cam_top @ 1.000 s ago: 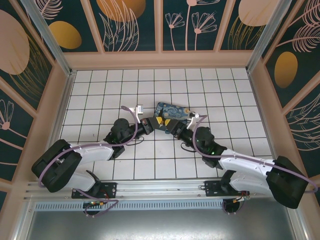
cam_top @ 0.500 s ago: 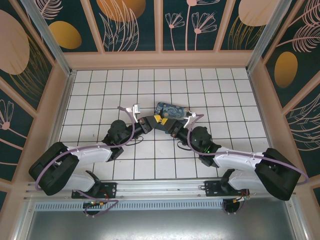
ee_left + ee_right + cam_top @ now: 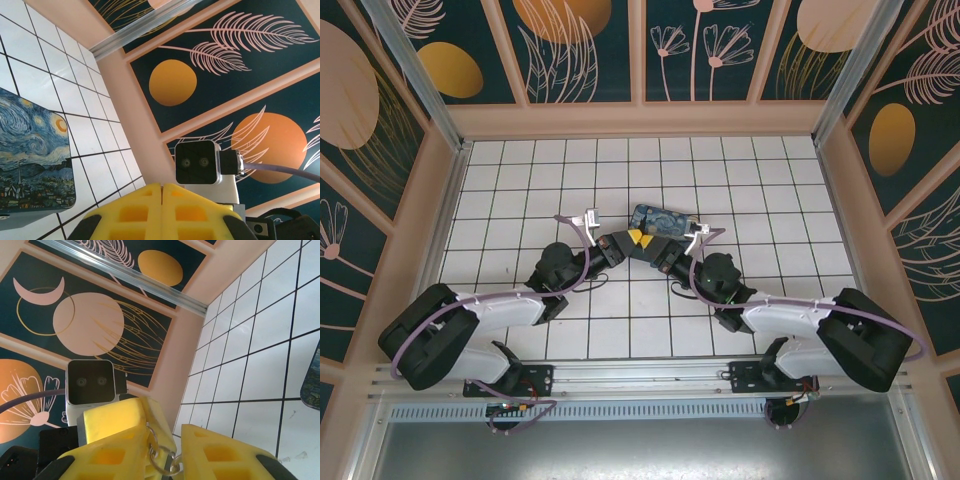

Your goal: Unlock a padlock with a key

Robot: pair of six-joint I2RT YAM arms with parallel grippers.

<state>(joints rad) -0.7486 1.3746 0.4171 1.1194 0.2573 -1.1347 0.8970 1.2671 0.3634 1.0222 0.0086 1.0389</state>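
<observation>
Over the middle of the tiled floor my two grippers meet tip to tip. The left gripper is shut, its yellow fingers pressed flat together. In the right wrist view those fingers pinch a chain of small silvery key rings that hangs from their seam. My right gripper stands narrowly open, one finger on each side of the rings. A dark grey piece hangs under the rings at the frame's bottom edge; I cannot tell whether it is the key or the padlock.
A painted blue swirl box lies on the floor just behind the grippers. Patterned walls enclose the white tiled floor at the back and on both sides.
The right arm has swung left toward the left gripper and its jaws have narrowed around the hanging rings. The left gripper has stayed shut and shifted only slightly.
</observation>
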